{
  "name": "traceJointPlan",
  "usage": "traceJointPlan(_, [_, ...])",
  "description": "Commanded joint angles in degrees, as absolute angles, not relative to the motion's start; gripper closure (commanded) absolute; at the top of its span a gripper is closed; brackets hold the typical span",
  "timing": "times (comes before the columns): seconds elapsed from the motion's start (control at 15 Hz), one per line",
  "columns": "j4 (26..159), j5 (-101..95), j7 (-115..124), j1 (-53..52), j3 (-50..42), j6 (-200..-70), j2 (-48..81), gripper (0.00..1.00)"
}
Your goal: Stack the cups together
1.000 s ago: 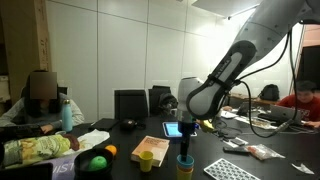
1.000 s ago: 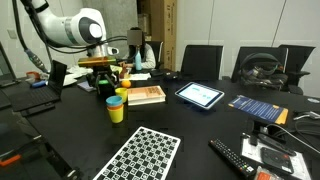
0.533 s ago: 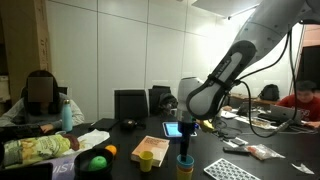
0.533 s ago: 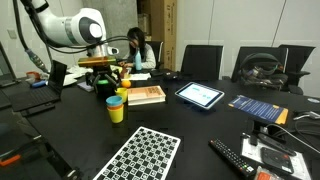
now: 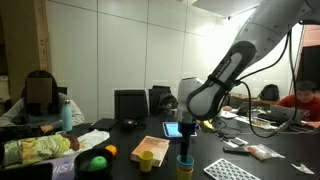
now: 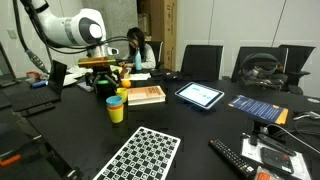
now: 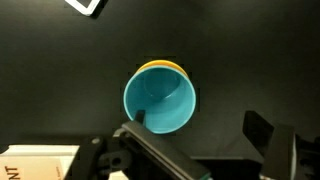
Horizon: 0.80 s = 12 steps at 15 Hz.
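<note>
A light blue cup (image 7: 160,98) sits nested inside a yellow cup (image 7: 163,67), upright on the black table. The stack shows in both exterior views (image 6: 116,107) (image 5: 185,163). My gripper (image 7: 196,142) is open and empty, directly above the stack; it also shows in both exterior views (image 5: 185,138) (image 6: 104,82). A yellow cup (image 5: 147,161) stands beside the book. I cannot make out the red cup.
A book (image 6: 147,95) and a tablet (image 6: 200,95) lie behind the stack. A checkerboard sheet (image 6: 140,155) lies in front of it. Green and orange balls (image 5: 98,160), a teal bottle (image 5: 67,113), chairs and seated people are around the table.
</note>
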<state>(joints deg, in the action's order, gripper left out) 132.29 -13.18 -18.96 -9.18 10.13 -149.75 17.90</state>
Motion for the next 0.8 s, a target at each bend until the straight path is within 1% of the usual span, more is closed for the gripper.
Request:
traceJointPlan(0.0, [132.24, -13.23, -18.95, -8.95, 10.36, -149.62, 17.87, 0.0])
traceJointPlan(0.4, [132.24, -13.23, -18.95, -8.95, 10.36, -149.62, 17.87, 0.0])
traceJointPlan(0.73, [131.25, -13.01, -19.65, -9.93, 12.23, -150.43, 19.38, 0.0])
